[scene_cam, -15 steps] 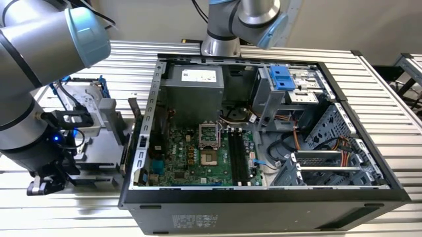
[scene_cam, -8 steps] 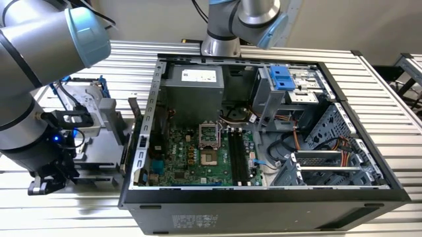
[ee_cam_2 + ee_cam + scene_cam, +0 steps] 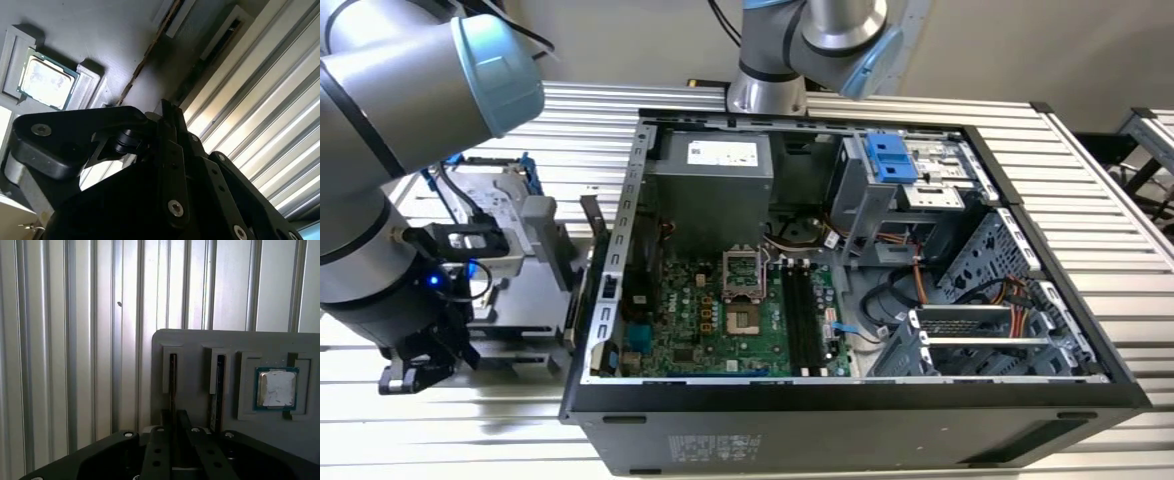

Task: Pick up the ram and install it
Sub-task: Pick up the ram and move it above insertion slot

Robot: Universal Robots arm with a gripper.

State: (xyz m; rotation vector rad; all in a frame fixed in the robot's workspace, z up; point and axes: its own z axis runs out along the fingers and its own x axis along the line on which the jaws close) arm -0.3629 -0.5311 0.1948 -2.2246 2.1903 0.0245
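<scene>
One black gripper (image 3: 175,412) stands over the ram (image 3: 172,380), a thin circuit-board stick set edge-up in a slot of the grey moulded holder (image 3: 195,342); whether its fingers pinch it cannot be told. A skewed grip could jam the stick in its slot or drag the holder along.

The silver-grey tubular robot arm (image 3: 374,160) bulks at the exterior view's left, its joints closed by pale blue round caps (image 3: 500,70), with black cables (image 3: 454,195) looping beside it. In the first wrist view, the matte black gripper (image 3: 175,422) carries small silver screws (image 3: 128,434).
</scene>
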